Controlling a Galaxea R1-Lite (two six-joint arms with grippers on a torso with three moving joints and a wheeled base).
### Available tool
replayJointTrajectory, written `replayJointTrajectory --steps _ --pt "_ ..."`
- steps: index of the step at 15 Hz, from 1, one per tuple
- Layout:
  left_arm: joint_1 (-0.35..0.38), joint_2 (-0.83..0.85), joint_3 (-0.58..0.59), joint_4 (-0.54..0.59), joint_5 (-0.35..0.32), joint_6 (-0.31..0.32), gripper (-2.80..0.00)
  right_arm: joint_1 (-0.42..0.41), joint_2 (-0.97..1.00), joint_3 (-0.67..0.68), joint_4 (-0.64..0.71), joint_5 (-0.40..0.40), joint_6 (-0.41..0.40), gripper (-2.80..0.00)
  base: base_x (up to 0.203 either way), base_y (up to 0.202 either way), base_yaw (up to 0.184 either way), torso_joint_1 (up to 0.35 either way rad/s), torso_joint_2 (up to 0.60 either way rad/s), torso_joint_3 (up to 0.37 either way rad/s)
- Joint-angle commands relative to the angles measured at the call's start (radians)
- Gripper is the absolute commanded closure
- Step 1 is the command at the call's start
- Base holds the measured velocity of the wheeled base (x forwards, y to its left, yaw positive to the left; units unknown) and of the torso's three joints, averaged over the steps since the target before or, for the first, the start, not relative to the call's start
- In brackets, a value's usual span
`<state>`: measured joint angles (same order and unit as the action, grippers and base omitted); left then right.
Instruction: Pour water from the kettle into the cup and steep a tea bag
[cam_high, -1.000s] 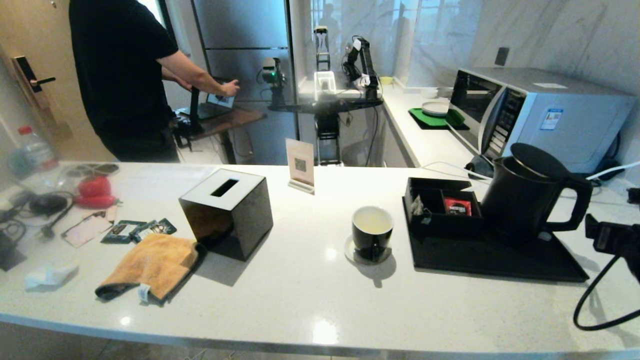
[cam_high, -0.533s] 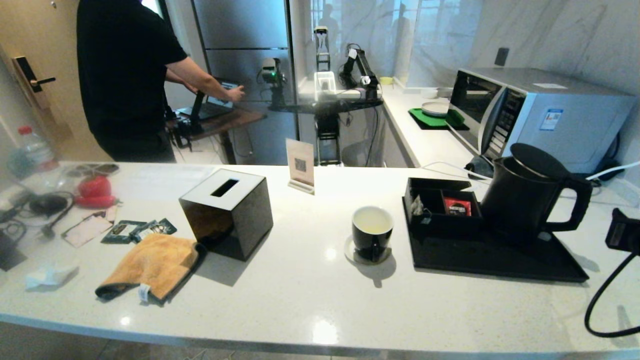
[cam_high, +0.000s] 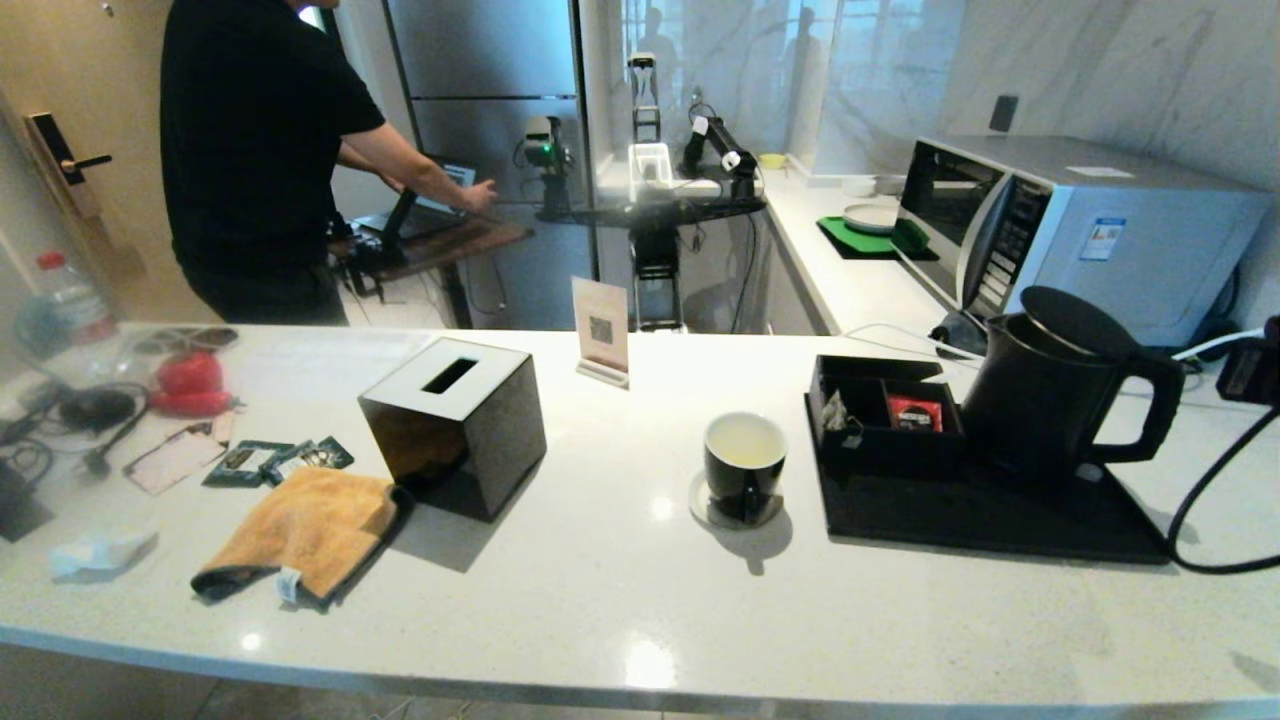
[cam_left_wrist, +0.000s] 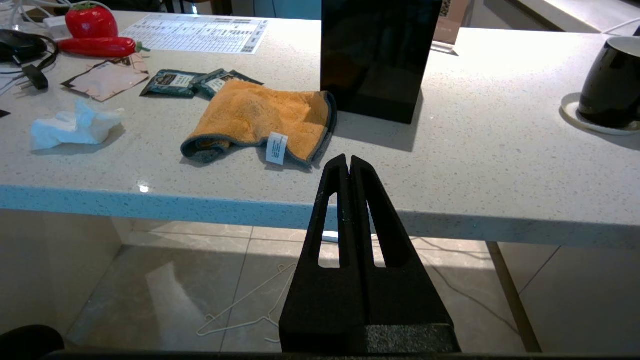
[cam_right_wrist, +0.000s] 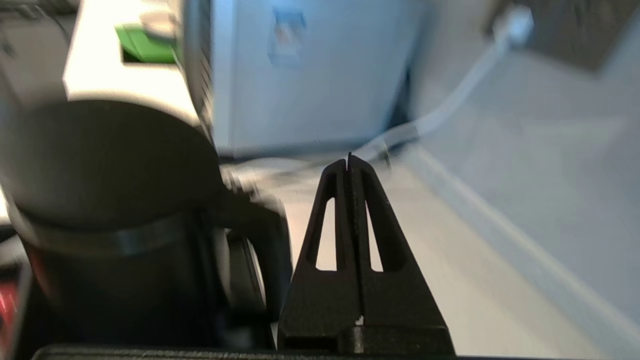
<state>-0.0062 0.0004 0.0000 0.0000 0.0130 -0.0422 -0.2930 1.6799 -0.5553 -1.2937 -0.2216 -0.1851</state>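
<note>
counter (cam_high: 620, 600) | tissue box (cam_high: 455, 425) | cloth (cam_high: 305, 530) | saucer (cam_high: 705, 510) | tray (cam_high: 990, 520)

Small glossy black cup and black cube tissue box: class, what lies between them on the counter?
Nothing: the head view shows bare white counter between the small glossy black cup and black cube tissue box.

head view looks down over the whole table (cam_high: 600, 600). left wrist view sits low off its near edge, sharing the cup (cam_left_wrist: 610, 82). right wrist view sits close beside the kettle (cam_right_wrist: 110, 200).
</note>
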Motion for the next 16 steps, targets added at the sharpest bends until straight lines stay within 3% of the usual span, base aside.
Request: replayJointTrajectory --steps 1,9,16 --pt "0.0 0.001 0.0 0.0 0.001 -0.001 0.0 0.0 0.028 -0.12 0.038 0.026 -0.002 0.0 0.0 0.0 0.0 0.0 0.0 0.0" --pt "0.0 0.001 0.0 0.0 0.001 -0.001 0.0 0.0 0.161 -0.549 0.322 0.082 -0.025 0.0 0.0 0.0 0.0 0.0 0.0 0.0" --pt "0.0 0.001 0.0 0.0 0.001 -0.001 0.0 0.025 0.22 -0.754 0.609 0.185 -0.019 0.0 0.0 0.0 0.0 0.0 0.0 0.0"
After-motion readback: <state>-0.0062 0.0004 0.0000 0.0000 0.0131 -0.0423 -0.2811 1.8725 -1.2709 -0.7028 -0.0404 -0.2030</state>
